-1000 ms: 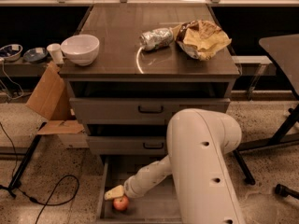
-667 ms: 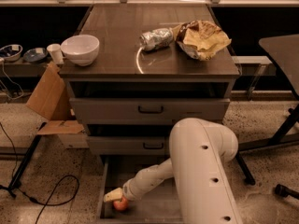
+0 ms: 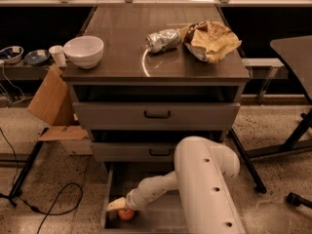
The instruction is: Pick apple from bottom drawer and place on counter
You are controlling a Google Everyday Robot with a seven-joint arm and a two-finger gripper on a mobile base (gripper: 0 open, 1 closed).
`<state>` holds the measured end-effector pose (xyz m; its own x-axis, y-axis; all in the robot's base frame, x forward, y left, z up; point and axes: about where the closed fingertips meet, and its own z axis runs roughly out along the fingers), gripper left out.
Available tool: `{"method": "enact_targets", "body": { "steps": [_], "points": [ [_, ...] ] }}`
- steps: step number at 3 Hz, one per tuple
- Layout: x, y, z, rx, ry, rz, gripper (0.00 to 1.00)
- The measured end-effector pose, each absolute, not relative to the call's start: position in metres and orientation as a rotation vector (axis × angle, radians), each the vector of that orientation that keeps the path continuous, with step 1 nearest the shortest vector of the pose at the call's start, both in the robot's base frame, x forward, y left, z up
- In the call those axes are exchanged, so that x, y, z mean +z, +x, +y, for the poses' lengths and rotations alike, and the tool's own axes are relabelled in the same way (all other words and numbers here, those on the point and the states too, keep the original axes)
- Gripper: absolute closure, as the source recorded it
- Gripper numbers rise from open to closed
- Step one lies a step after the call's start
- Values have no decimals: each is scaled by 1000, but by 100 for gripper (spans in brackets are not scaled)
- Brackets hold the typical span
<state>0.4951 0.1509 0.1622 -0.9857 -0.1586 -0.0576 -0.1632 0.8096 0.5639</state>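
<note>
My gripper [image 3: 120, 205] is down in the open bottom drawer [image 3: 151, 219], right against the apple [image 3: 126, 214] near its left wall, though I cannot tell whether I grasp it, so lifting it onto the counter [image 3: 122, 43] remains.

The apple [image 3: 126, 214] is small, round and reddish. It rests on the flat grey floor of the bottom drawer [image 3: 155, 217], toward 8 o'clock of the tray and near its left wall. The gripper [image 3: 120, 205] sits against the apple's top, at its 11 o'clock. The drawer stands pulled open at 6 o'clock of the view. The counter [image 3: 122, 33], a dark, glossy brown-grey slab, lies toward 12 o'clock, well apart from the apple.
</note>
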Motion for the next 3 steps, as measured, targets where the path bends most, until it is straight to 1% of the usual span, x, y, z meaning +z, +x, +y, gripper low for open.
{"method": "enact_targets", "body": {
  "steps": [3],
  "points": [
    [133, 502, 151, 914, -187, 3029, 0]
  ]
}}
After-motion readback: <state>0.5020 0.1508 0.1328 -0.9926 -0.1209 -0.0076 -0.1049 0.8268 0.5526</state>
